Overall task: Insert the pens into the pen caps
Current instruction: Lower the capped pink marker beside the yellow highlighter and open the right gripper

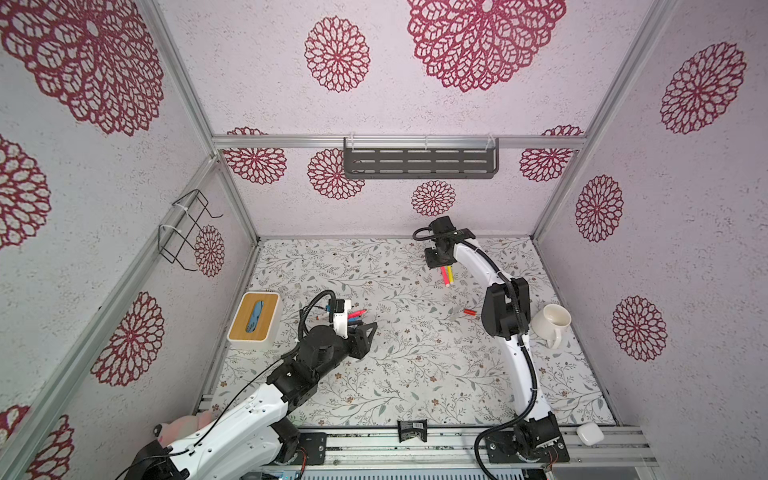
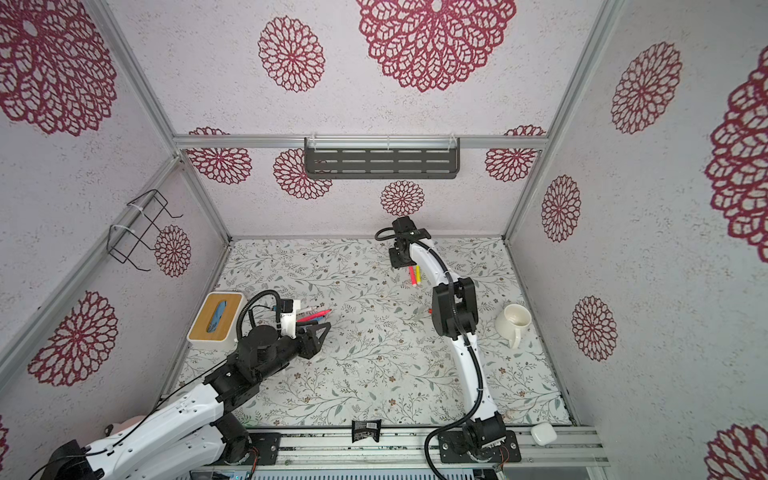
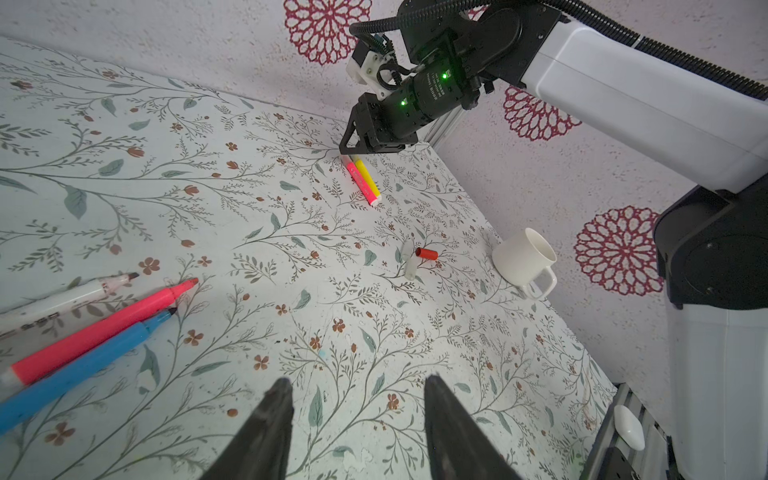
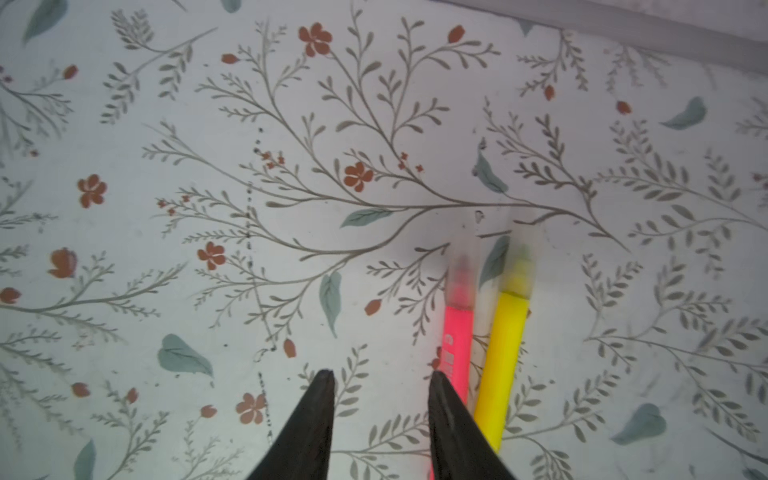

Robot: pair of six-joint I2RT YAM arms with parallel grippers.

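The right pincer [image 4: 382,374] hung open, empty; the capped pink pen [image 4: 457,336] lay just beside it, lengthwise along its reach; the left pincer [image 3: 358,379], also open, sat nearer the uncapped pens [image 3: 104,332].

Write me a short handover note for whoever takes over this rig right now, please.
Grippers: the left gripper has its jaws open and empty, beside three uncapped pens: the white pen, red pen and blue pen. The right gripper has its jaws open and empty, next to the pink pen and yellow pen at the back.
Done: those two look capped.
Loose: a red cap and clear caps lie in front of the pink and yellow pens.
Left: cap the three bare pens.
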